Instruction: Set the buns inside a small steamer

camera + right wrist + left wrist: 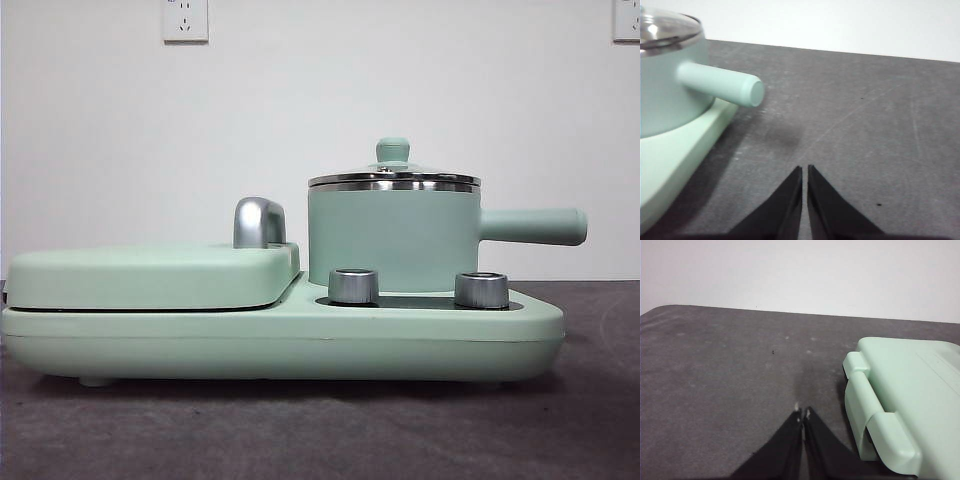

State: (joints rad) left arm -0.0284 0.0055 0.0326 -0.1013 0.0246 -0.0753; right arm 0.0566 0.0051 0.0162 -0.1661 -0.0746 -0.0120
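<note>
The small steamer (392, 235), a mint-green pot with a steel rim, sits on the right side of a green cooker base (280, 335), its glass lid (393, 172) on and its long handle (535, 226) pointing right. The right wrist view shows the same steamer (667, 90) off to one side. The buns are out of view. My left gripper (802, 412) is shut over bare grey table beside the cooker's end. My right gripper (804, 170) is shut over the table, apart from the steamer's handle (722, 85). Neither gripper appears in the front view.
A flat mint-green griddle cover (150, 275) with a chrome handle (258, 222) fills the cooker's left half. Two steel knobs (353, 286) stand in front of the pot. A white wall with sockets (185, 20) stands behind. Grey table surface (865, 125) stretches beside the cooker.
</note>
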